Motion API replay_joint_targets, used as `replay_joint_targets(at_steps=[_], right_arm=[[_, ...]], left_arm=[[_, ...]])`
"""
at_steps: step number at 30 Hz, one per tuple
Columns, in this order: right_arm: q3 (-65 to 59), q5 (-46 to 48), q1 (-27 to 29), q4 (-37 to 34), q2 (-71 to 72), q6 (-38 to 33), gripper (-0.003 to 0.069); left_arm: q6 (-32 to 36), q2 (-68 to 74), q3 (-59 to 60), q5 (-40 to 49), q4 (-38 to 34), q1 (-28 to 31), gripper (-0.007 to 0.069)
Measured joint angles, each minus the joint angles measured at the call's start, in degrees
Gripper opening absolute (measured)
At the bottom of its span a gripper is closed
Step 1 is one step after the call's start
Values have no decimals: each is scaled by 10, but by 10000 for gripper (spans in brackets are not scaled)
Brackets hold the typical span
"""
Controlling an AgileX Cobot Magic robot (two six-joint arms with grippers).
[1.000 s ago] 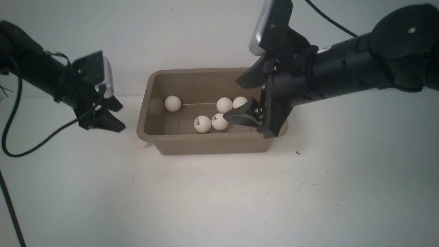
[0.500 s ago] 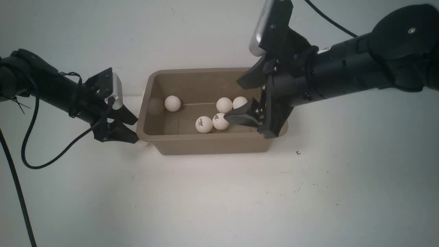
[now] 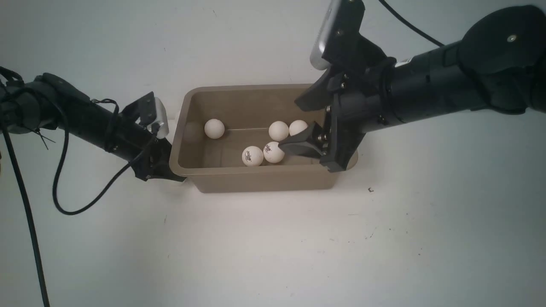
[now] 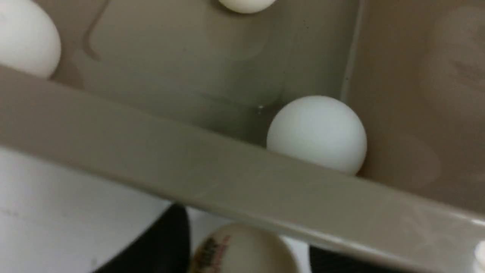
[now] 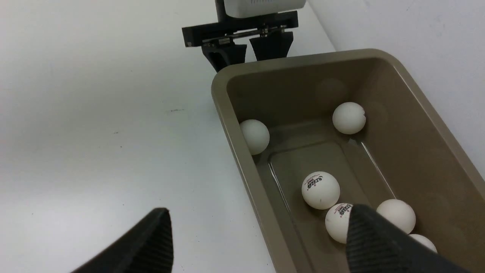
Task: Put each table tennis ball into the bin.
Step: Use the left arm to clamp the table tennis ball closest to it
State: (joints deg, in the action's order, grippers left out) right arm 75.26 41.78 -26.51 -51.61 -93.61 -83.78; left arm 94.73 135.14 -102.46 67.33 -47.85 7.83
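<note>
My left tool — at bin end, ball between fingers; clenched or not, I cannot tell. My right tool — released over bin, six balls inside.

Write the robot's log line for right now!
left gripper: low at left end of bin, around outside ball, grip unclear | right gripper: open, empty, at bin's right end | in bin: six balls

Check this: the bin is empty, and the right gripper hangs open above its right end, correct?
No. The bin isn't empty: the right wrist view shows six table tennis balls inside. The right gripper does hang open above its right end.
</note>
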Motion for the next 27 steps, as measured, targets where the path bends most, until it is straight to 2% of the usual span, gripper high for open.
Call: replay_joint_targets(at_steps=[4,11,14,19,22,26,27], right_arm=[[0,4,0,0,0,0,556],[0,10,0,1,0,1,556],[0,11,0,1,0,1,556],[0,11,0,0,0,1,556],[0,12,0,0,0,1,556],[0,11,0,0,0,1,556],[0,11,0,0,0,1,556]], left_arm=[[-52,-4,-4,-17,39,-3,322],[-64,-6,-18,-11,71,-4,322],[-94,-3,-61,9,133,1,322],[-144,-1,-137,14,155,13,322],[-161,-16,-186,15,144,17,322],[-155,-33,-213,17,61,13,322],[-146,-36,-217,17,14,6,322]])
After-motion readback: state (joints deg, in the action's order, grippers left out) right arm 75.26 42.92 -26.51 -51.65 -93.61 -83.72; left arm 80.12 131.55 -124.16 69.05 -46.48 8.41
